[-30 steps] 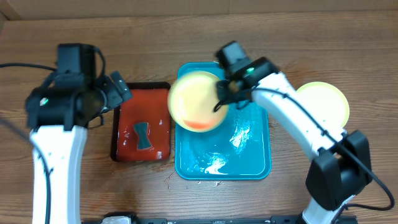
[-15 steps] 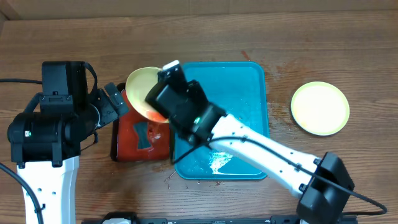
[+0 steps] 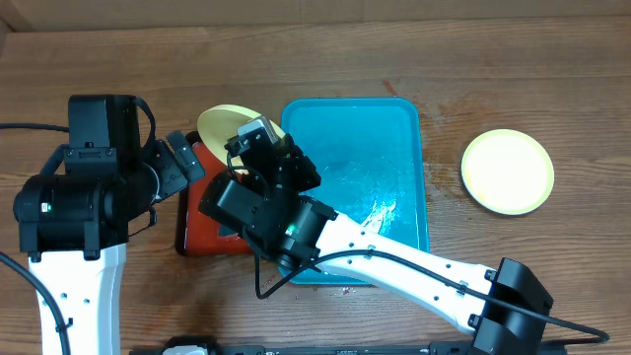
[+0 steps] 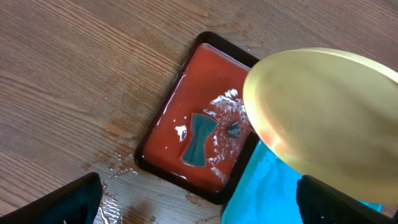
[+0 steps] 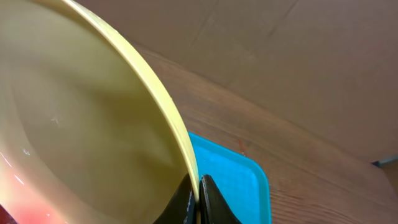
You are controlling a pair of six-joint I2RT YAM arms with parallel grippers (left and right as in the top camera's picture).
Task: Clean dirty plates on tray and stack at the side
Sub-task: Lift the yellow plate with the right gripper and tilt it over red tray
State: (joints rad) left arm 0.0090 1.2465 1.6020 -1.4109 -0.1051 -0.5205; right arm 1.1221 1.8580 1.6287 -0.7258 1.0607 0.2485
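Right end effector [image 5: 196, 202] is clamped on the rim of one plate [image 5: 81, 124], tilted over a corner of the black-rimmed tray [image 4: 168, 124], just beside the turquoise tray [image 3: 394, 128]. Left end effector [image 4: 199, 186] hovers there with fingers apart. I see a teal bow-shaped piece [image 4: 198, 140] in the wet red inside. My right arm [image 3: 394, 261] hides part of both trays. A second plate [image 3: 508, 172] lies on the surface [image 3: 99, 59], well apart.

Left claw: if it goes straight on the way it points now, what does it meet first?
Probably the black-rimmed red tray, straight ahead of the open left claw. The plate hangs right of that line, though depth is unclear.
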